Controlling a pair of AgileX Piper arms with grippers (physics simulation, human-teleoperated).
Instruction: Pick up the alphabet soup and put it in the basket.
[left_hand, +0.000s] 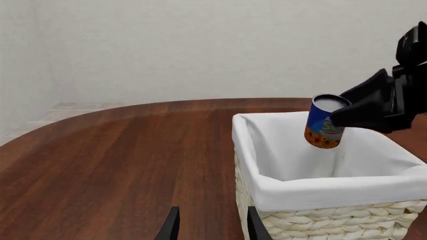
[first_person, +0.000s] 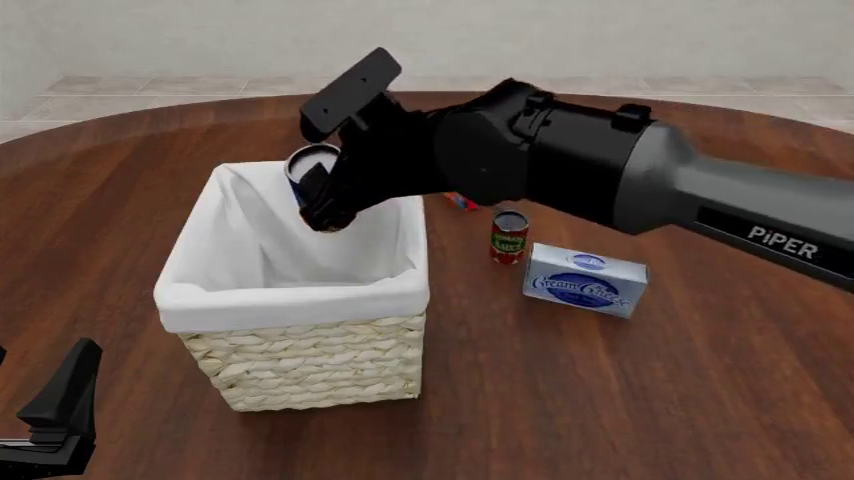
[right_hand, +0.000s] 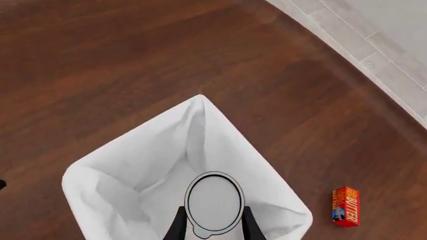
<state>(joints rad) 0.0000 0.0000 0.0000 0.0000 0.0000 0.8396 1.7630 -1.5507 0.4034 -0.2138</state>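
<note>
The alphabet soup (first_person: 314, 168), a small can with a blue label, orange lower part and silvery top, hangs tilted over the open basket (first_person: 294, 292). My right gripper (first_person: 330, 200) is shut on the can above the basket's far right part. In the left wrist view the can (left_hand: 325, 123) is above the white lining, level with the rim (left_hand: 320, 192). In the right wrist view the can's top (right_hand: 213, 199) sits between the fingers (right_hand: 248, 224) over the lined basket (right_hand: 73, 185). My left gripper (left_hand: 210, 231) is open and empty, low beside the basket's near left.
A red-labelled can (first_person: 509, 237) and a blue-and-white cream cheese box (first_person: 585, 280) stand on the brown table right of the basket. A small orange butter box (right_hand: 345, 206) lies past the basket's right side. The table edge curves at the back.
</note>
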